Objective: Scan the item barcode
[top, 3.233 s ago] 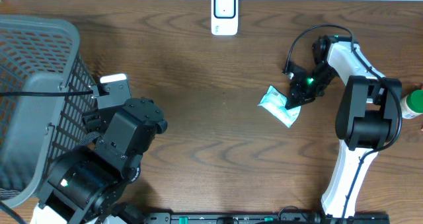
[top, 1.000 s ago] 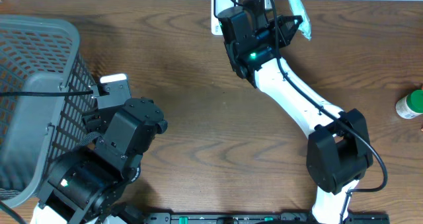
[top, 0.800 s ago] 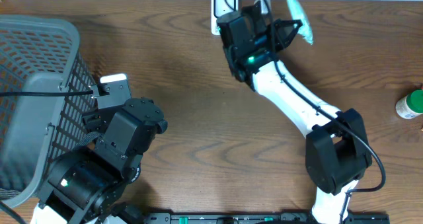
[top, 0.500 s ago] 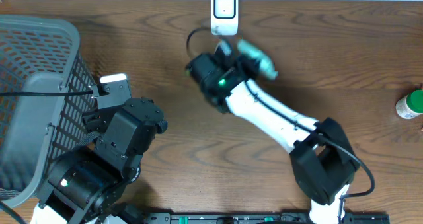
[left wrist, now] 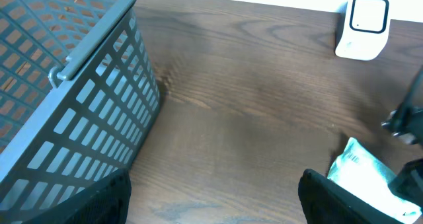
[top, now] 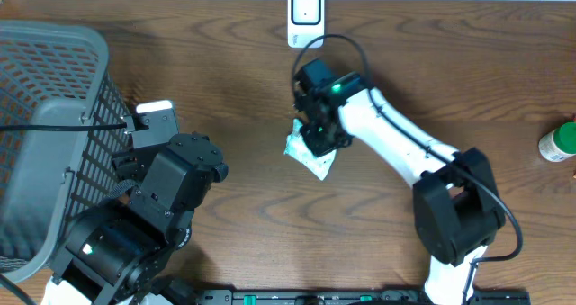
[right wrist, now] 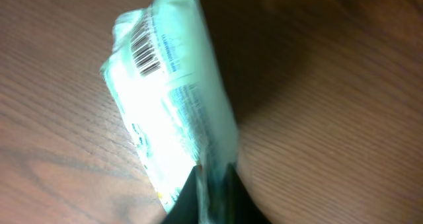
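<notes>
Centrally, the R gripper [right wrist: 206, 184] is shown pinched on the end seam of the pale-green packet [right wrist: 172, 112], low at the table [top: 450, 71] & apart from the scanner [top: 306, 17], barcode [right wrist: 147, 52] turned up. Packet is judged light, soft & slick-filmed: best gripped at the flat seam, barcode left clear. L gripper [left wrist: 215, 191] is spread wide, empty.

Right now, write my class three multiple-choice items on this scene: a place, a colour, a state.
1. The basket stands: A on the table's left; B on its right; C mid-table.
2. The packet is: A red; B black; C pale green.
3. The right hand is: A wide open; B shut on the packet; C unseen.
Key: A, it stands beside the left arm; C, seen in the wrist view; B, fingers pinch the packet's edge.
</notes>
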Tool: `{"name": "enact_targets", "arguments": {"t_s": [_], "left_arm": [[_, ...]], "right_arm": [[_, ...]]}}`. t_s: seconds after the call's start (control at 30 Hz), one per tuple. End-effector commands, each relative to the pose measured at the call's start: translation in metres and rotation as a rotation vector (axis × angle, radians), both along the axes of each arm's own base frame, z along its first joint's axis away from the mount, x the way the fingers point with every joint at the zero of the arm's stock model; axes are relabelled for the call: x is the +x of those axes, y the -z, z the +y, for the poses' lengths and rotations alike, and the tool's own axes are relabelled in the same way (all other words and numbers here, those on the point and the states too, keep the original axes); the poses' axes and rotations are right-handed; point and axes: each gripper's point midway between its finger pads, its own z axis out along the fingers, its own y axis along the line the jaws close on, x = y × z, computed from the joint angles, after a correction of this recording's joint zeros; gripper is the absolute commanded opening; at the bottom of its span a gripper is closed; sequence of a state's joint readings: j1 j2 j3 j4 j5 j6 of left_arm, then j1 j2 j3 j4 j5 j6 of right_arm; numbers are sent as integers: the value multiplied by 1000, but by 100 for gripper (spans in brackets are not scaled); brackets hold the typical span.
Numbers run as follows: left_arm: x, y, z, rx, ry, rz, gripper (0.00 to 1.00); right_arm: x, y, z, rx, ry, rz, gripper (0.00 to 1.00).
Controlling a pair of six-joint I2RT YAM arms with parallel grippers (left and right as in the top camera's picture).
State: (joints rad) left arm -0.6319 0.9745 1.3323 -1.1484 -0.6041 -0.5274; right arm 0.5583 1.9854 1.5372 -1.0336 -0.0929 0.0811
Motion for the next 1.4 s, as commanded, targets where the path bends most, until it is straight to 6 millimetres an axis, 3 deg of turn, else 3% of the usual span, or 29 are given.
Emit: {"name": "enact_targets", "arguments": {"t_s": [0.0,0.13,0.23,0.33,0.43,0.5,0.6,0.77,0.87,1.03,1.2,1.37], "left_arm": [[-1,0,2,-3,-11,-3,82],[-1,0,2,-3,-11,-3,81],[-1,0,2,-3,-11,-3,82],[-1,0,2,-3,-11,-3,81],[-1,0,2,-3,-11,-3,81],[-1,0,2,-3,-11,-3,81],[-1,0,2,-3,-11,-3,81],[-1,0,2,-3,-11,-3,81],[-1,0,2,-3,-11,-3,81],[-1,0,2,-3,-11,-3,81],[-1,0,2,-3,-11,-3,81],[-1,0,2,-3,-11,-3,81]], "right_arm": [[7,-8,-7,106,60,45,73],[19,-23,-12,166,58,32,99],[13,-37,2,251,42,51,99],[-19,-51,25,400,48,217,99],[-26,-33,10,250,26,194,99],[-17,-18,-12,13,-10,66,99],[0,-12,-20,-199,-65,-121,99],[8,13,-1,-282,-140,-308,99],[7,27,-7,-350,-151,-376,99],[13,31,-17,-413,-155,-440,99],[16,31,-13,-406,-172,-453,87],[8,45,-11,-431,-204,-427,84]]}}
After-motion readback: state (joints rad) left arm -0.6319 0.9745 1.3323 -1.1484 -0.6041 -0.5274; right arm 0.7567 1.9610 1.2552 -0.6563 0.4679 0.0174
